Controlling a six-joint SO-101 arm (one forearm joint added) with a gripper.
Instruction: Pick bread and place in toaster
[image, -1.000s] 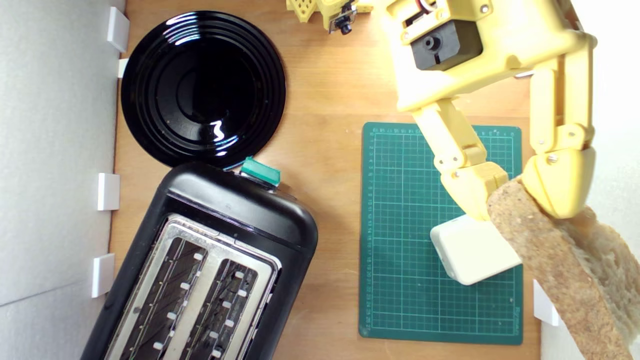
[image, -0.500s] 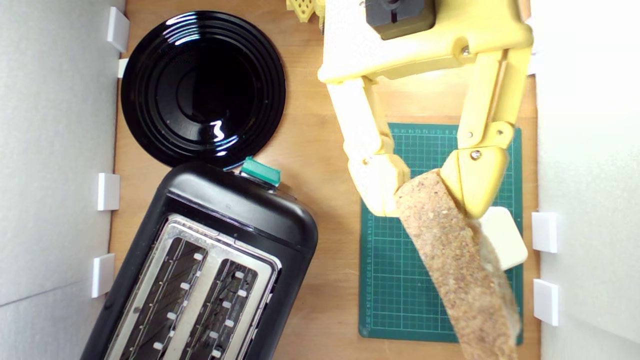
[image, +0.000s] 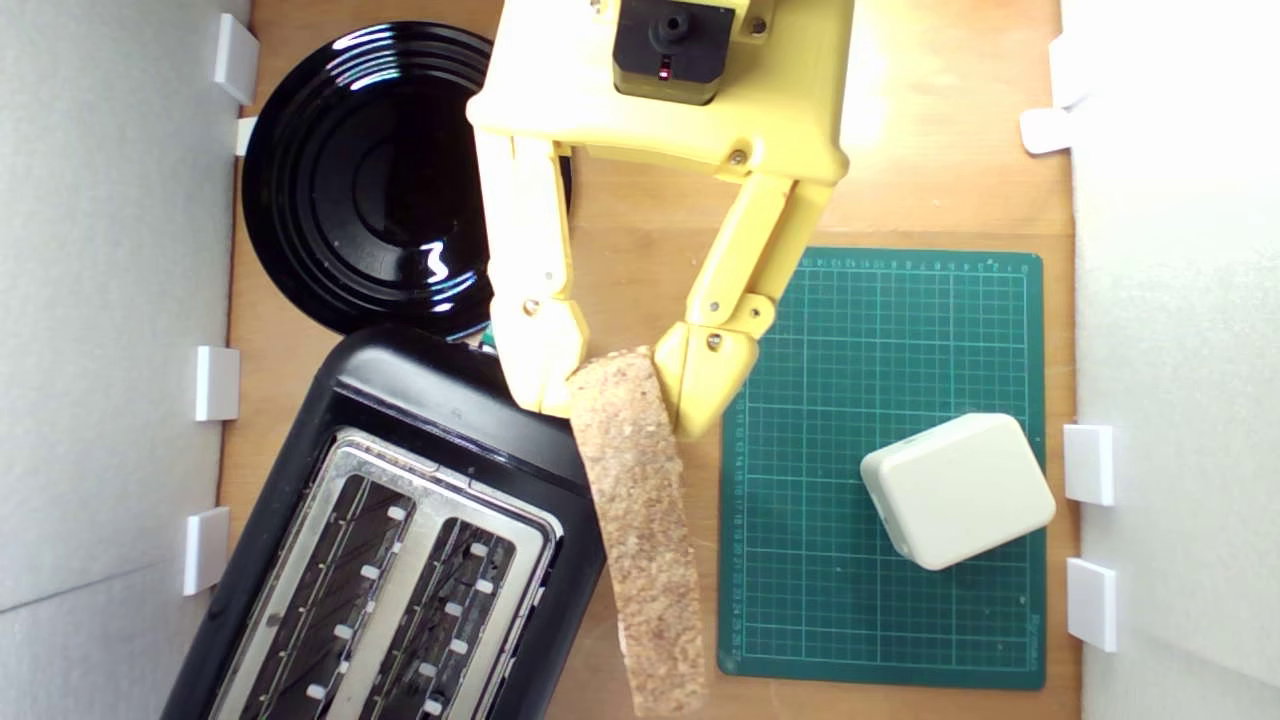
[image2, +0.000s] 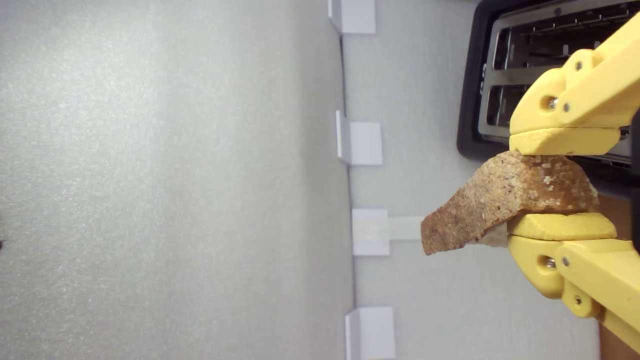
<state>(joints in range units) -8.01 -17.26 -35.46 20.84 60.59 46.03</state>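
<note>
My yellow gripper (image: 618, 385) is shut on the bread (image: 640, 530), a slice seen edge-on with its brown grainy crust toward the camera. The slice hangs in the air beside the toaster's right-hand edge in the exterior view, over the wood between toaster and green mat. The toaster (image: 400, 540) is black with a silver top and two long empty slots, at the lower left of the exterior view. The wrist view shows the bread (image2: 505, 197) pinched between both fingers of the gripper (image2: 562, 182), with the toaster (image2: 505, 80) behind.
A glossy black plate (image: 370, 180) lies behind the toaster. A green cutting mat (image: 830, 600) carries a cream-white box (image: 958, 490) at the exterior view's right. White walls with small white brackets (image: 216, 383) border both sides.
The gripper has carried the bread from the right edge leftward across the mat to the toaster's side. The white box, earlier partly covered, now shows fully.
</note>
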